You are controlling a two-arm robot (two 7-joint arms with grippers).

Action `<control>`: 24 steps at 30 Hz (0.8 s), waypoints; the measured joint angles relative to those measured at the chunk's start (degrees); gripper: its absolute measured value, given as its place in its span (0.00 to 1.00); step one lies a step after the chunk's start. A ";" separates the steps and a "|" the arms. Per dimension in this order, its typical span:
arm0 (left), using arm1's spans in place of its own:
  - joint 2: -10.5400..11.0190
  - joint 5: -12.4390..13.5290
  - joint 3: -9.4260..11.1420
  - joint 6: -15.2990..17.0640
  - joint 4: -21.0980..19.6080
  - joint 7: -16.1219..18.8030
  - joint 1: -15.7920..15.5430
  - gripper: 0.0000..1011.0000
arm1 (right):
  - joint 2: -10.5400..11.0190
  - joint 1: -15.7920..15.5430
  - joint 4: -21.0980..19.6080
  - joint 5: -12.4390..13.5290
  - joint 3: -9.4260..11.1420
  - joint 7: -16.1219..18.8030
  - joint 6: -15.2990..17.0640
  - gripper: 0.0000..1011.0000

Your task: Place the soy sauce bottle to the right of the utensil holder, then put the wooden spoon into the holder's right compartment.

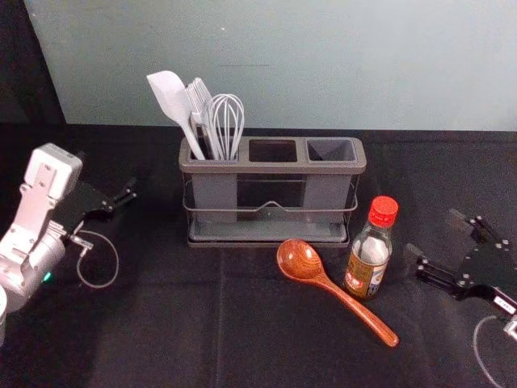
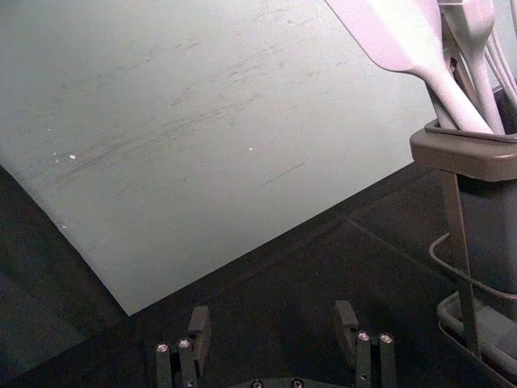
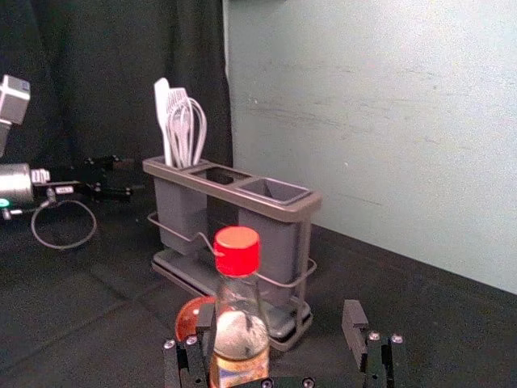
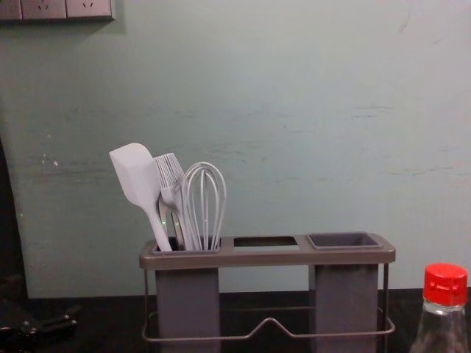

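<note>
Standing upright on the dark cloth, the soy sauce bottle (image 1: 368, 260) is near the front right corner of the utensil holder (image 1: 275, 168). The head view shows the wooden spoon (image 1: 323, 282) at full length, its bowl near the holder's front and its handle slanting past the bottle's front toward the robot's right. The right wrist view instead shows part of the bowl behind the bottle, while the chest view adds a wall socket panel (image 4: 66, 9). The bottle has a bright red cap, clear glass shoulders and a yellow-brown label; the spoon is glossy reddish-brown with visible grain. The right gripper (image 1: 436, 234) sits to the bottle's right, apart from it, its fingers spread and gripping nothing. The left gripper (image 1: 134, 190) is left of the holder, likewise spread and unloaded.
</note>
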 joint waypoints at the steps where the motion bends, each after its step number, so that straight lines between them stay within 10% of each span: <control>1: 0.00 0.00 0.00 0.00 0.00 0.00 0.00 0.99 | -0.26 0.01 -0.16 -0.08 -0.07 -0.01 0.08 0.99; 24: 0.00 0.00 0.00 0.00 0.00 0.00 0.00 0.99 | -7.82 6.96 0.51 -4.15 -4.03 1.33 5.25 0.99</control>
